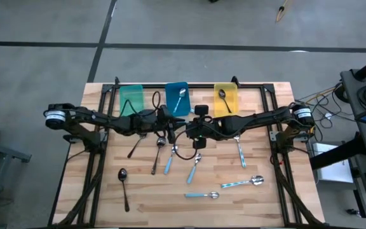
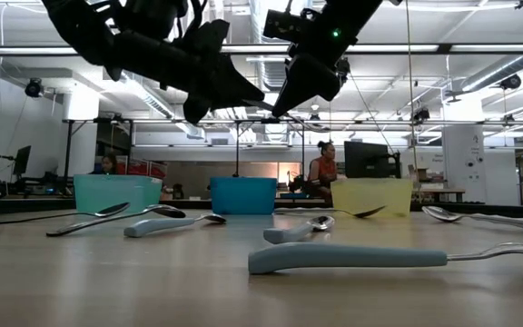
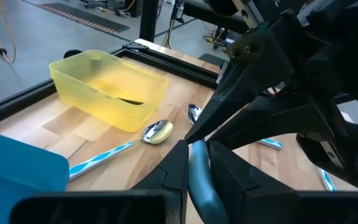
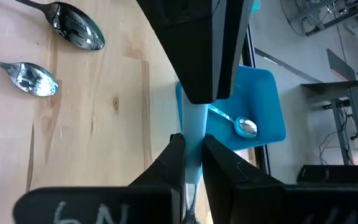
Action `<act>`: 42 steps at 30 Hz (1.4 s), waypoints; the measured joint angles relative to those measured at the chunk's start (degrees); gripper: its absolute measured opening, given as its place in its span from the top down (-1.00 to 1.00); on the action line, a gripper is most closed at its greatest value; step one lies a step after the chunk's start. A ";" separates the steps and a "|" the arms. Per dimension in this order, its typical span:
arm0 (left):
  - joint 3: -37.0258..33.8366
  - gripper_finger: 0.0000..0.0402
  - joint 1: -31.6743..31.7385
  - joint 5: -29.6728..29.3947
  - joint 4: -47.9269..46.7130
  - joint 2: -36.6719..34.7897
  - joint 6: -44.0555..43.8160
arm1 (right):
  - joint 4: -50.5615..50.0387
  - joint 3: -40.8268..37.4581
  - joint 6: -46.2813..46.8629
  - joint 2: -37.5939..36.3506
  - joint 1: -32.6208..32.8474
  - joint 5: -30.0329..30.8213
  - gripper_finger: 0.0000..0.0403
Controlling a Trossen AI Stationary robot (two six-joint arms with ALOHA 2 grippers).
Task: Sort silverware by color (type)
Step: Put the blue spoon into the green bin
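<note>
You have both arms stretched in from their own sides and meeting over the middle of the bench (image 1: 157,203), raised well clear of its surface, as the low view shows. The left pincer (image 1: 170,126) reaches rightward, the right pincer (image 1: 193,130) reaches leftward, and their tips come nose to nose, just near of the blue bin (image 1: 170,89). Between them is one blue-handled spoon (image 4: 194,134): the right pincer is clenched on its light-blue handle, and the left pincer is clamped on the same handle a little further along, so you are gripping it from both ends at once. From the left wrist the handle shows pinched between that arm's fingers (image 3: 173,168). The blue bin carries one silver spoon (image 1: 180,94); the yellow bin (image 1: 230,89) to its right carries a dark spoon (image 1: 222,95); the teal bin (image 1: 132,89) sits to its left at the far edge. The rest of the silverware lies loose on the bench near of the arms, except one blue-handled spoon beyond them between the blue and yellow bins: dark spoons (image 1: 123,175) toward the left, blue-handled ones (image 1: 243,182) in the centre and toward the right
</note>
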 joint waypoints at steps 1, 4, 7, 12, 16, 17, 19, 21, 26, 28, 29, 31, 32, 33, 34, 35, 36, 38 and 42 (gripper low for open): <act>0.11 0.84 0.00 0.00 -0.02 0.00 0.02 | -0.02 0.00 0.07 0.00 0.00 -0.04 0.82; 0.44 0.89 -0.02 0.29 0.33 0.00 0.08 | 0.02 0.00 1.30 0.00 0.00 -0.31 0.68; 0.56 0.89 -0.11 0.39 0.69 0.00 0.06 | 0.04 -0.01 1.44 0.00 0.00 -0.26 0.55; 0.77 0.89 -0.15 0.61 0.81 -0.17 -0.37 | 0.02 0.04 1.44 0.00 -0.02 -0.09 0.39; 0.75 0.89 -0.15 0.57 0.87 -0.43 -0.83 | 0.03 0.75 1.64 0.00 -0.02 -0.07 0.31; 0.75 0.89 -0.15 0.55 0.86 -0.52 -0.85 | 0.03 0.99 1.88 0.00 -0.02 -0.08 0.29; 0.72 0.89 -0.15 0.27 0.78 -0.72 -0.95 | 0.02 1.45 2.14 0.00 -0.02 -0.07 0.27; 0.70 0.89 -0.15 -1.08 0.30 -1.35 -0.98 | 0.00 1.82 2.14 -0.07 -0.02 -0.07 0.24; -0.72 0.89 0.00 -2.41 -0.98 -3.98 -0.50 | -0.76 2.29 2.35 -1.76 -0.02 -0.12 0.20; -2.07 0.89 0.02 -2.75 -0.95 -5.99 -0.48 | -2.40 2.30 2.85 -3.17 -0.02 -0.09 0.19; -3.02 0.89 0.02 -3.25 -0.90 -7.18 -0.46 | -3.20 2.32 3.40 -4.14 -0.02 -0.16 0.19; -4.75 0.89 0.02 -4.22 -0.90 -9.66 -0.31 | -4.95 2.32 4.95 -6.02 -0.02 -0.16 0.19; -5.72 0.89 0.02 -4.26 -0.84 -11.16 0.01 | -5.45 2.28 5.75 -7.23 -0.02 -0.27 0.19; -6.65 0.89 0.02 -4.26 -0.26 -12.48 0.50 | -5.64 2.17 6.59 -8.27 -0.02 -0.34 0.19; -7.50 0.89 0.00 -4.26 0.82 -13.87 1.00 | -5.64 1.90 7.57 -9.66 -0.02 -0.58 0.19; -8.33 0.89 -0.06 -4.25 1.58 -15.33 1.45 | -5.64 1.35 8.35 -11.02 -0.02 -0.77 0.19; -9.04 0.89 -0.13 -4.28 2.11 -16.67 1.70 | -5.38 0.71 9.13 -12.12 -0.02 -0.90 0.19; -10.23 0.89 -0.28 -4.17 3.05 -19.35 2.50 | -3.39 -1.23 10.42 -15.00 -0.02 -3.00 0.19; -12.09 0.89 -0.92 -3.99 4.88 -23.71 3.96 | 5.34 -7.57 12.07 -20.07 -0.02 -7.56 0.19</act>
